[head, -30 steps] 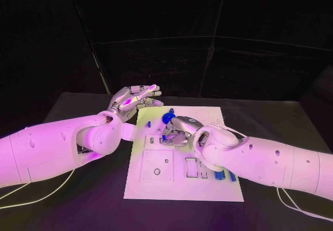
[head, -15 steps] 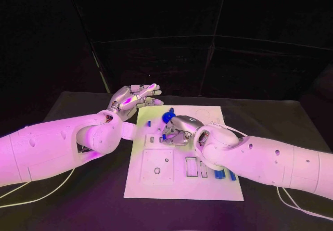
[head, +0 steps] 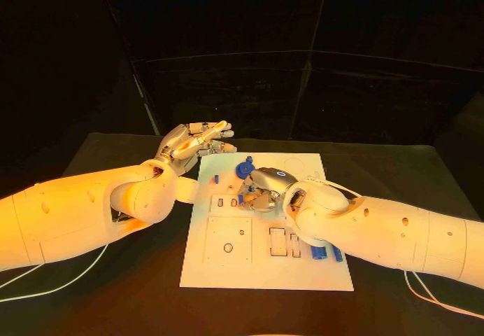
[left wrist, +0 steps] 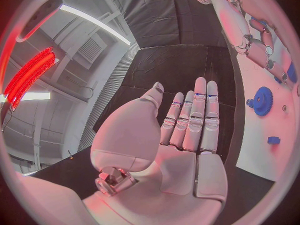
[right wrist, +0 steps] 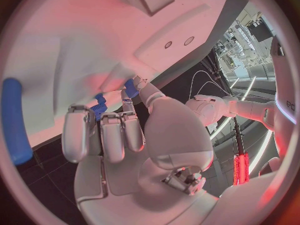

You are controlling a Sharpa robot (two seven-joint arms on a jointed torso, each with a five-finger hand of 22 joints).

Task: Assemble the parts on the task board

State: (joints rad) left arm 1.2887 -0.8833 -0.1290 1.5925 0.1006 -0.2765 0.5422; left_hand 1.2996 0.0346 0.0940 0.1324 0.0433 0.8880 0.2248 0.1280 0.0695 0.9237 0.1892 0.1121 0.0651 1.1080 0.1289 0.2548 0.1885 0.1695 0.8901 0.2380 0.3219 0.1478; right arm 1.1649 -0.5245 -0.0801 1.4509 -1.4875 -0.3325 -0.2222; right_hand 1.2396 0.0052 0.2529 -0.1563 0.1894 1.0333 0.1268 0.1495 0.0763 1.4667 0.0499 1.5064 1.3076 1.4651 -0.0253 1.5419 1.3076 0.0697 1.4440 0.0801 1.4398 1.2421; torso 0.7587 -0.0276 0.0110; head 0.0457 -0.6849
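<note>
- silver right robot hand (head: 264, 187) sits just below the middle of the head view, curled down onto the upper part of the task board (head: 264, 273); in its wrist view the fingers (right wrist: 112, 135) are bent in, and the fingertips close around a small blue part (right wrist: 100, 106) against the white plate.
- whether that part is truly pinched or only touched, i cannot tell for sure; it looks pinched.
- left robot hand (head: 191, 143) hovers at the upper left of the board, off its edge, palm flat, fingers (left wrist: 195, 115) straight and side by side, holding nothing.
- blue gear (head: 244, 169) lies on the board just above the right robot hand, toward the top of the frame; it also shows at the right rim of the left wrist view (left wrist: 262, 101).
- more blue pieces (head: 324, 253) stand near the board's lower right, beside the right forearm; one small blue peg (head: 216, 180) sits near the board's left edge.
- black desk (head: 121, 294) carries the board.
- judgement: the parts look like light, stiff plastic, smooth and easily dropped; the small one wants a fingertip pinch on its sides, kept square to its slot, and the gear is best taken by its toothed rim.
</note>
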